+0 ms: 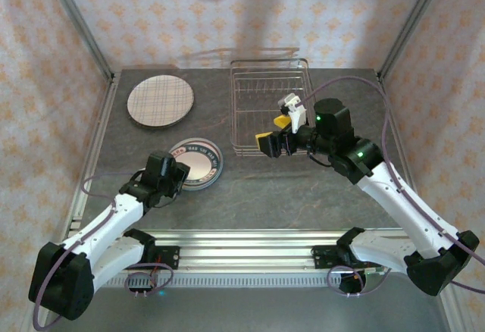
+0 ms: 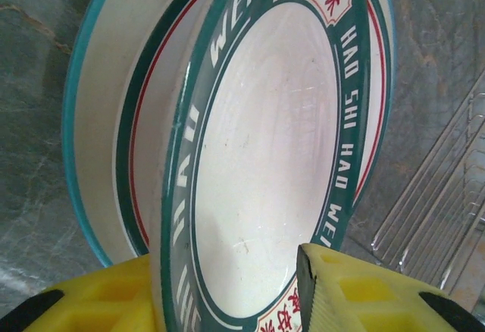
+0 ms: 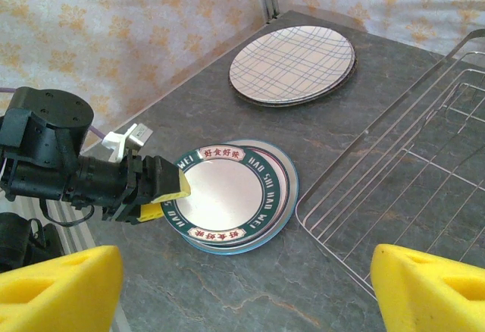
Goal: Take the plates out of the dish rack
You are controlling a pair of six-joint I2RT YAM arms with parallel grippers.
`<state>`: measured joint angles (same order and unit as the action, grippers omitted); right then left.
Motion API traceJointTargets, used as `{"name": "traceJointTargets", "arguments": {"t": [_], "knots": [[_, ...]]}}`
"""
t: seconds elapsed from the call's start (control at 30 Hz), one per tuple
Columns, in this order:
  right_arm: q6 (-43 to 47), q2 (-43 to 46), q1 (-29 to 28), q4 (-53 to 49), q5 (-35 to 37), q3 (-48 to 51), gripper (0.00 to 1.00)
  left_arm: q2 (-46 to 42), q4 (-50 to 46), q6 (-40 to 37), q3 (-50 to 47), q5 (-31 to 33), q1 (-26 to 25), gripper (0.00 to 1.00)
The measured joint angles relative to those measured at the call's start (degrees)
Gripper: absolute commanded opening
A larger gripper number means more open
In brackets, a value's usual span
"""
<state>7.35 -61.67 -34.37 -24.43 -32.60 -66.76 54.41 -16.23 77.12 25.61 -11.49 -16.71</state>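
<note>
Left hand [image 3: 168,197] sits at the near rim of the round green-bordered white plates [image 3: 231,195] stacked on the grey stone counter [image 3: 250,286] — fingers parted astride the top plate's rim. Right hand [image 1: 277,124] gapes wide over the silver wire dish rack [image 1: 270,62] — round plaid-lined plates [image 1: 160,101] lie back-left.

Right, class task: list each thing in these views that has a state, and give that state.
dish rack: standing level, no plates seen inside.
plaid plates: stacked flat, left of the rack.
green-rimmed plates: stacked, top one tilted, its raised rim between the left jaws.
left gripper: jaws apart around that rim.
right gripper: jaws open, holding nothing.
</note>
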Motion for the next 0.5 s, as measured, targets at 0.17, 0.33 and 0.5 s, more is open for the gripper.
{"name": "traceJointTargets", "arguments": {"t": [0.17,0.33,0.5], "knots": [[-0.09,0.00,0.00,-0.02,0.00,0.00,0.85,0.98,-1.97,-0.66,0.70,-0.02,0.00,0.42],[-0.26,0.00,0.00,-0.02,0.00,0.00,0.85,1.51,-3.32,-0.66,0.70,-0.02,0.00,0.44],[-0.26,0.00,0.00,-0.02,0.02,0.00,0.85,2.58,-4.20,-0.66,0.70,-0.07,0.00,0.44]]}}
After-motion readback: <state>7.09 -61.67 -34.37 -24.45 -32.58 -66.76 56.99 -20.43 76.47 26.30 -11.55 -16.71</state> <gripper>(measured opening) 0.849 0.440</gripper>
